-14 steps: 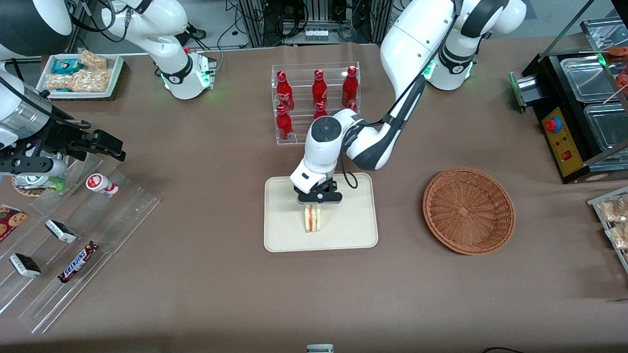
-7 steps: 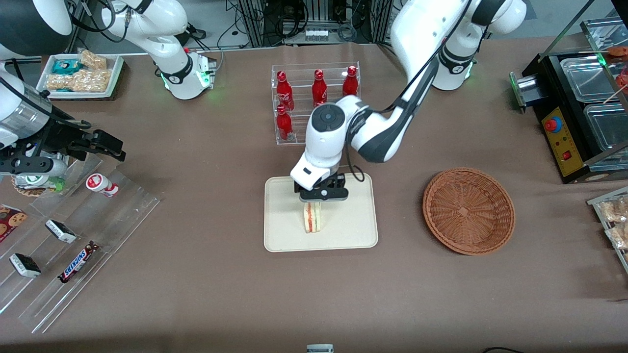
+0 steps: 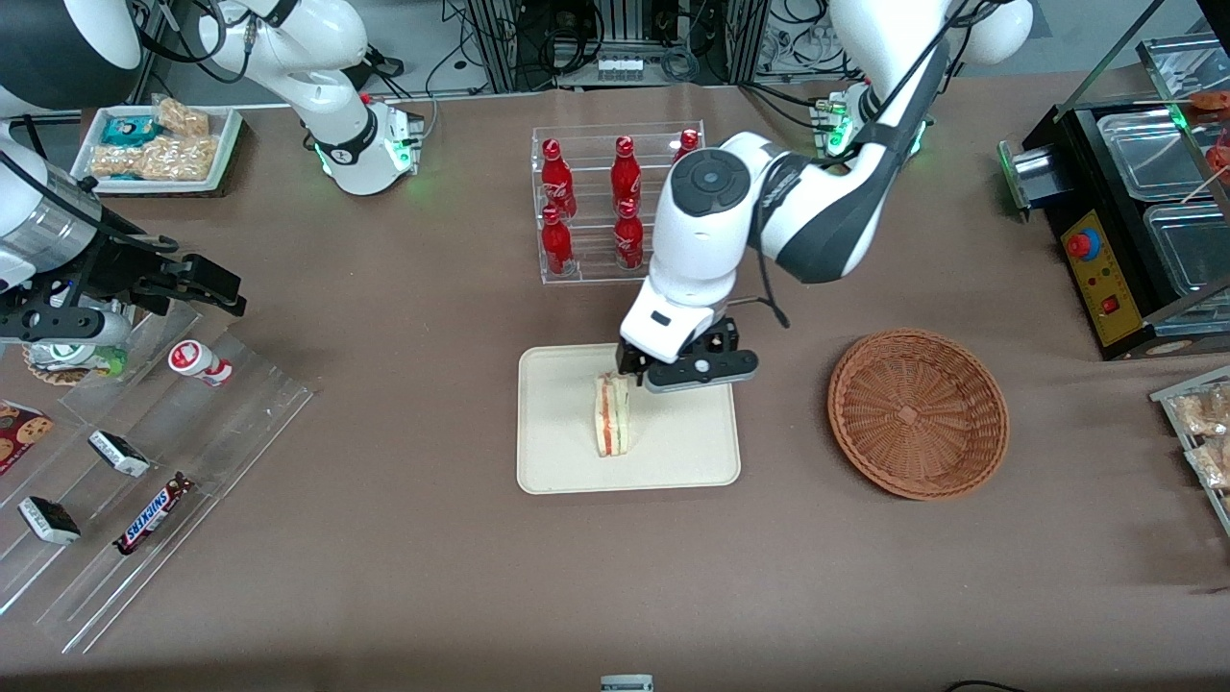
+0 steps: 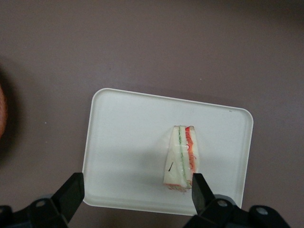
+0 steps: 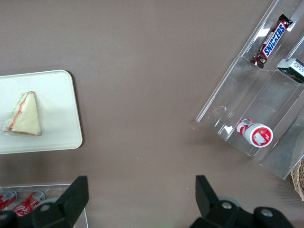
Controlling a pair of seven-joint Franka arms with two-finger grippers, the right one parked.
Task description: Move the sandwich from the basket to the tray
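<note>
On the tray (image 3: 673, 461), roughly at its middle, the sandwich (image 3: 612, 416) stands on edge, its red and green filling stripes facing up, free of any grip. A second ago the gripper (image 3: 684, 370) sat directly over the sandwich, low against it; half a second ago it had begun to rise; now it has lifted and swung toward the basket's side, hanging above the tray's edge nearest the rack of red bottles (image 3: 615, 197). Its fingers (image 4: 71, 192) are spread wide with nothing between them, as the wrist camera shows: the sandwich (image 4: 182, 159) lies well below on the tray (image 4: 123, 142), between the two finger tips only by line of sight. The sandwich has not shifted across these moments, so the release looks clean. The basket (image 3: 918, 413) sits on the tabletop (image 3: 384, 577) toward the working arm's end, holding nothing. By these signs the placing appears done, and what remains is likely only the arm's retreat.
</note>
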